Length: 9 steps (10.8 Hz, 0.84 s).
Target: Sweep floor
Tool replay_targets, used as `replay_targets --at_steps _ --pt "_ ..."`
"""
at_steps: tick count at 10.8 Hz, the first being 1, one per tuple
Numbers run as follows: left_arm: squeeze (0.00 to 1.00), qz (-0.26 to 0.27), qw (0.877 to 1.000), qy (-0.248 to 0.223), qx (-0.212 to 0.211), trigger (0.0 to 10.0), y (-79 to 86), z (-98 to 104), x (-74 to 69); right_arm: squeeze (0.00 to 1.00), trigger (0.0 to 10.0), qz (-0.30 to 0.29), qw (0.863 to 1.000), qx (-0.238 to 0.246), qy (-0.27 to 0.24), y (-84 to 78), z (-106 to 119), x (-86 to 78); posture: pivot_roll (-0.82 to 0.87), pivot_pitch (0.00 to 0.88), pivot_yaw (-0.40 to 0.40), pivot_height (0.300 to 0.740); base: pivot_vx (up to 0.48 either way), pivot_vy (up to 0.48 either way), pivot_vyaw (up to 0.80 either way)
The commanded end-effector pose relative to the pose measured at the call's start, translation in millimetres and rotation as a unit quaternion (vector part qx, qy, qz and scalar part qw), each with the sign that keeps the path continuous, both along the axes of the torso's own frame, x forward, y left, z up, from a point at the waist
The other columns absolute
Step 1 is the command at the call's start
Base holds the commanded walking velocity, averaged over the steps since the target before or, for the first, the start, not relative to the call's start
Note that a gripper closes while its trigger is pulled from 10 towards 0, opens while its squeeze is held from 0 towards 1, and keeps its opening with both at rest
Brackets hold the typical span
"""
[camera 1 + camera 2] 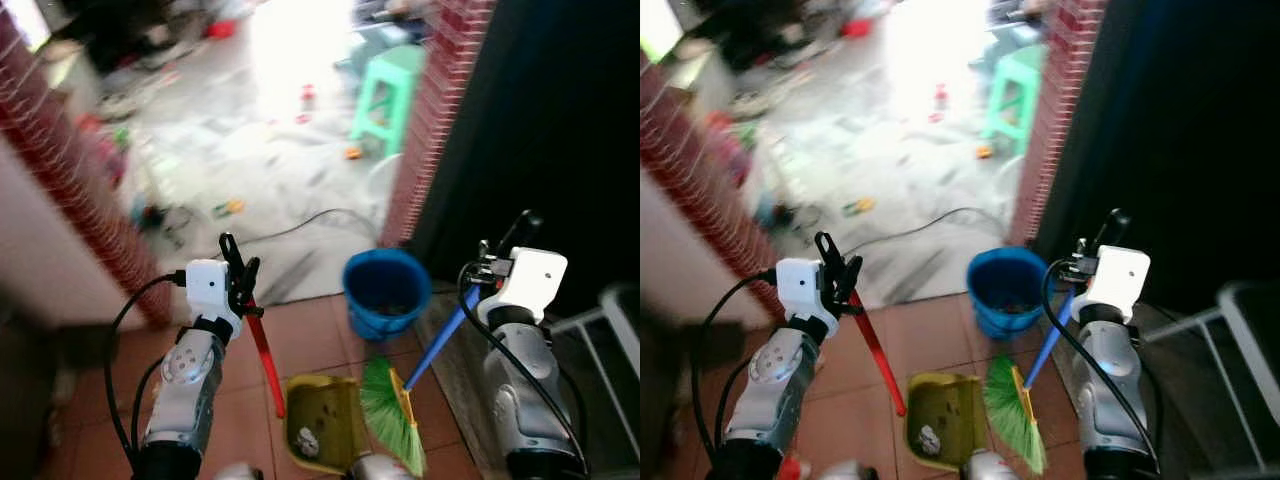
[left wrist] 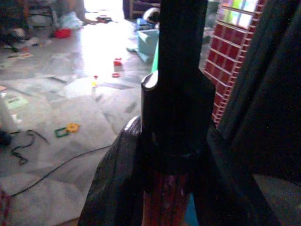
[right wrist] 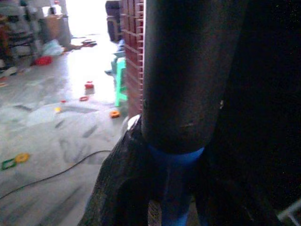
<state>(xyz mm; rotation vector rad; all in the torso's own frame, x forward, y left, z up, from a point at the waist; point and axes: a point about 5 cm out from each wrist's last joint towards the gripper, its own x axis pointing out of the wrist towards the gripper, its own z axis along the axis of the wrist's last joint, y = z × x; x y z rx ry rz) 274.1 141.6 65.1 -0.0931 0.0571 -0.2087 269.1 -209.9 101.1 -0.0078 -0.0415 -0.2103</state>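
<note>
On tiled floor | left gripper (image 1: 240,272) jaws clamp dustpan (image 1: 320,420) handle | right gripper (image 1: 497,250) jaws clamp broom (image 1: 400,400) handle

Near, terracotta floor tiles (image 1: 320,340) meet pale marble flooring (image 1: 250,150) littered with small toys. Red brick pillars (image 1: 440,110) stand left and right; a mint-green plastic stool (image 1: 388,95) sits far right under bright glare.

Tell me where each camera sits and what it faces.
Left eye: head, looking down at dustpan, broom, blue bucket; both arms show.
Right eye: same scene beside it.
Left wrist: along left gripper clamped on the red dustpan handle.
Right wrist: along right gripper clamped on the blue broom handle.
Both wrists share the littered floor.
</note>
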Motion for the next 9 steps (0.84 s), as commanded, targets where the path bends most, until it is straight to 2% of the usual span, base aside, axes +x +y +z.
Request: replay_targets --at_steps 1,6,7,9 --pt "0.0 0.005 1.0 -0.014 -0.01 10.0 2.6 7.4 1.4 0.0 10.0 -0.009 1.0 -0.006 0.007 -5.2 -2.2 -1.1 -0.13 0.0 0.048 0.74 0.0 0.0 -0.8" --pt "0.0 0.021 0.999 -0.028 -0.026 10.0 10.7 20.4 3.4 0.0 10.0 -0.009 1.0 -0.021 0.017 -11.7 -4.0 -1.6 -0.13 0.0 0.029 0.74 0.0 0.0 -0.77" --pt "0.0 0.015 0.998 -0.04 -0.051 10.0 8.7 30.1 4.3 0.0 10.0 -0.011 0.999 -0.032 0.022 -16.3 -5.4 -1.8 -0.13 0.0 0.025 0.74 0.0 0.0 0.0" --pt "0.0 0.007 0.995 -0.068 -0.072 10.0 5.7 51.8 8.1 0.0 10.0 -0.017 0.998 -0.047 0.036 -24.3 -11.7 -2.7 -0.14 0.0 0.018 0.74 0.0 0.0 0.0"
